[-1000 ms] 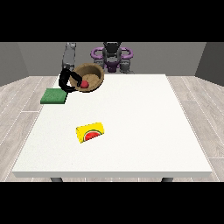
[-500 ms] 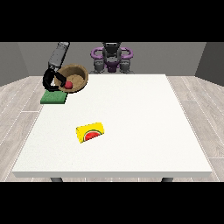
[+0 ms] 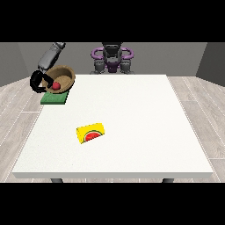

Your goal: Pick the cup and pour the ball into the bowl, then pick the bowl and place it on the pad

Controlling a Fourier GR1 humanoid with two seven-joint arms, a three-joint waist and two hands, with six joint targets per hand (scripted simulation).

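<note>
- One hand [image 3: 39, 81] in play, the one at the view's left; its dark fingers look curled round the near-left rim of the bowl [image 3: 61, 78], so it is holding the bowl.
- Bowl sits to the hand's inner side, tilted with the opening facing the camera, the red ball [image 3: 56, 85] inside near the lower rim, just beside the fingers.
- Green pad [image 3: 54, 98] lies directly below the hand and bowl, at the table's [image 3: 132, 123] far-left corner. Bowl overlaps the pad's far edge in this view; can't tell if it touches or hangs just above.
- Key relation: pad is under and slightly toward the camera from the hand. Judgement: the remaining move is a short descent plus levelling the bowl, after the lateral carry still under way.
- Cup lies on its side mid-table; with the ball in the bowl, pour step reads as done.
- Risk, my read: bowl is tilted toward the camera, so the ball could roll out if it isn't levelled before set-down.
- Yellow watermelon-print cup [image 3: 91, 133] is well apart from the hand, mid-table, toward the camera. Not in the path.
- Other hand: not visible, no state to report.
</note>
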